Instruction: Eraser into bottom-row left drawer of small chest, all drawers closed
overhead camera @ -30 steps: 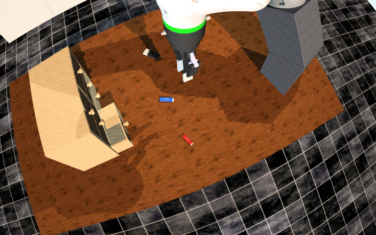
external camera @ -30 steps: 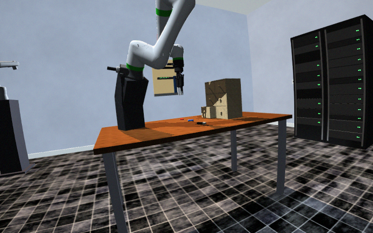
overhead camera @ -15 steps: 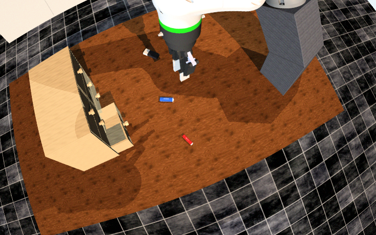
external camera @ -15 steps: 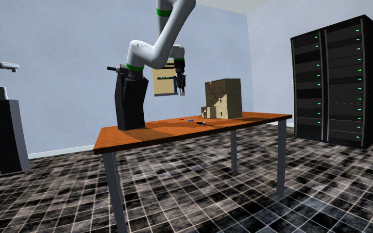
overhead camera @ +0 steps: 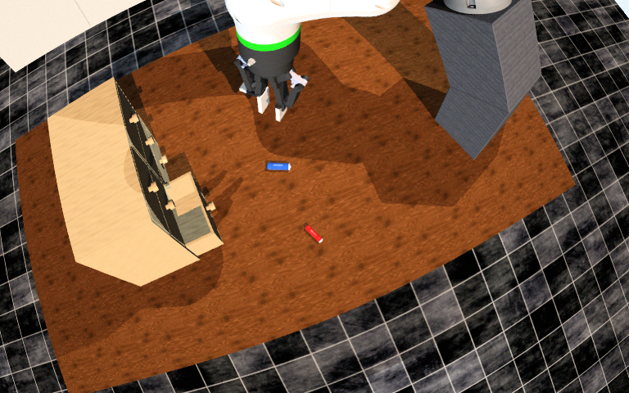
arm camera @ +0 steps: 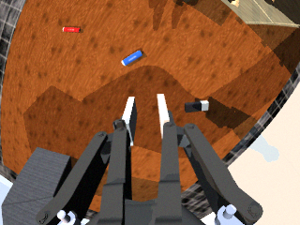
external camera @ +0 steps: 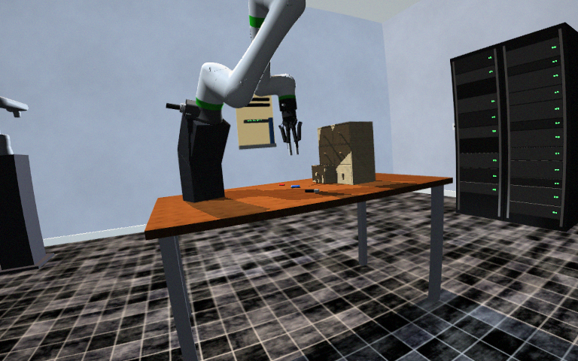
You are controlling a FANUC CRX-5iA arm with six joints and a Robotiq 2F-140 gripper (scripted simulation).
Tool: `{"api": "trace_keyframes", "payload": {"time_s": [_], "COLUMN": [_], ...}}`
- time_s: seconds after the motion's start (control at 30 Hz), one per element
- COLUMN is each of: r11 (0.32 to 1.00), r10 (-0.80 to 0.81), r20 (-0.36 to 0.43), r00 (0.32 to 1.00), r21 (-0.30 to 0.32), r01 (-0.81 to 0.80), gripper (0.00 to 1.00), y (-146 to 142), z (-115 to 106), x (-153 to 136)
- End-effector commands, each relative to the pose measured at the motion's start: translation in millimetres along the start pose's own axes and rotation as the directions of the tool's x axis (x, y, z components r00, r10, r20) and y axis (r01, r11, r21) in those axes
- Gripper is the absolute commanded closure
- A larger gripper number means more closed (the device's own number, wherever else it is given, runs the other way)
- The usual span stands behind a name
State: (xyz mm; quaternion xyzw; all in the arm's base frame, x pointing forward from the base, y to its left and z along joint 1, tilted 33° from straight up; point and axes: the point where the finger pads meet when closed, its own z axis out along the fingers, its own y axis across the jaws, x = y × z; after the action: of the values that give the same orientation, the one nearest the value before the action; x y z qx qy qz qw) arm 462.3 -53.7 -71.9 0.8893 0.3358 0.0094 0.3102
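1. Dark tiled floor (overhead camera: 533, 286) (external camera: 298, 276) (arm camera: 8, 33) runs beneath your brown table (overhead camera: 347, 277) (external camera: 255, 200) (arm camera: 94, 70), and a black server rack (external camera: 561, 127) stands by the pale wall (external camera: 106, 85).
2. Look at the chest (overhead camera: 101, 185) (external camera: 362, 153) (arm camera: 269, 15): your bottom-left drawer (overhead camera: 206, 246) (external camera: 322, 174) is out, standing proud of the front with its inside showing from above.
3. And there's your eraser (external camera: 311, 191) (arm camera: 196, 106), black with a white end, lying on the table outside the drawer; from above, you can't see it.
4. Up in the air you have the gripper (overhead camera: 270, 115) (external camera: 293, 153) (arm camera: 146, 104), pointing down, fingers a little apart, nothing between them!
5. In your wrist view, the eraser sits off to the right of those fingertips.
6. You've also got a blue cylinder (overhead camera: 278, 166) (external camera: 295, 186) (arm camera: 132, 58) and a smaller red cylinder (overhead camera: 313, 232) (external camera: 281, 184) (arm camera: 71, 29) on the table, apart from each other.
7. Your arm's dark pedestal (overhead camera: 472, 106) (external camera: 204, 162) (arm camera: 37, 183) stands well apart from the chest.
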Motion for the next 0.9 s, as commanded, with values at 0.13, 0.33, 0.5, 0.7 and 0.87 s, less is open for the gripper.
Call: {"api": "trace_keyframes", "payload": {"time_s": [0.13,0.33,0.5,0.7,0.87], "r11": [0.906,0.787,0.65,0.45,0.272], "r10": [-0.424,-0.616,-0.76,-0.893,-0.962], "r20": [-0.02,-0.014,-0.007,-0.001,-0.011], "r00": [0.906,0.787,0.65,0.45,0.272], "r21": [0.012,0.006,0.007,0.014,0.016], "r01": [0.424,0.617,0.76,0.893,0.962], "gripper": [0.8,0.8,0.8,0.8,0.8], "y": [55.7,79.8,98.3,116.8,121.9], "z": [44.6,66.1,84.7,106.2,113.0], "x": [-21.1,-40.9,-61.5,-89.7,-99.6]}}
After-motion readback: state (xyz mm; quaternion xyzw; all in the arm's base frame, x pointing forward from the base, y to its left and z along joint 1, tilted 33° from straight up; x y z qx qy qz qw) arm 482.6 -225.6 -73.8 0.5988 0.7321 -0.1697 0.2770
